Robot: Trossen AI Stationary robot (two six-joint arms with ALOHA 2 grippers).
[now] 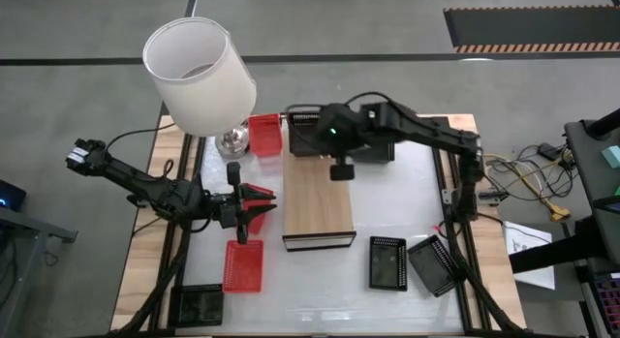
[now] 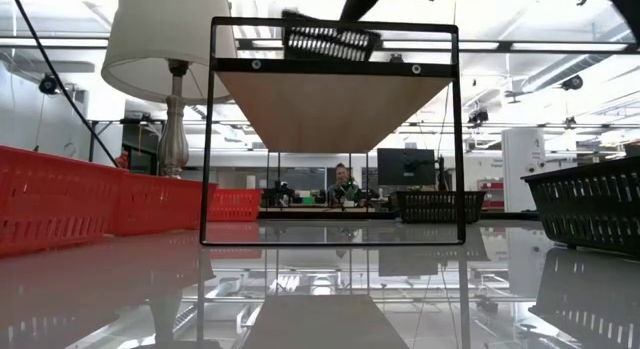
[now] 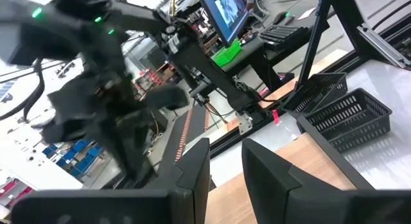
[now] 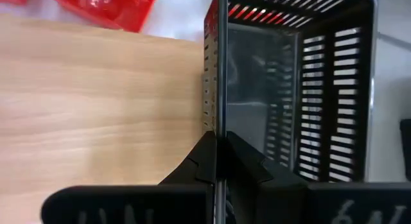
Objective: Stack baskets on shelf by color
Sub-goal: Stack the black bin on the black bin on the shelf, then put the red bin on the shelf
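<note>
The light-wood shelf (image 1: 317,202) stands mid-table. My right gripper (image 1: 332,144) hovers over its far end, shut on a black basket (image 1: 308,135), which the low view shows tilted just above the shelf's top bar (image 2: 330,39). My left gripper (image 1: 258,206) is open and holds nothing; it hangs beside the shelf's left edge, above a red basket (image 1: 243,265) lying on the table. A second red basket (image 1: 264,135) rests by the lamp. Two black baskets (image 1: 387,263) (image 1: 433,264) lie right of the shelf's near end, and another (image 1: 199,304) sits at the near left corner. My right gripper pinches the black basket's long side wall (image 4: 215,115), one finger inside the basket and one outside. The fingers come from above. The basket is tilted over the shelf's far end (image 4: 96,102); I cannot tell whether its bottom touches the wood.
A table lamp with a white shade (image 1: 201,75) and metal base (image 1: 232,139) stands at the far left, close to the red basket. Dark frame rails (image 1: 455,198) run along the table's sides. Cables and clutter lie off the right edge.
</note>
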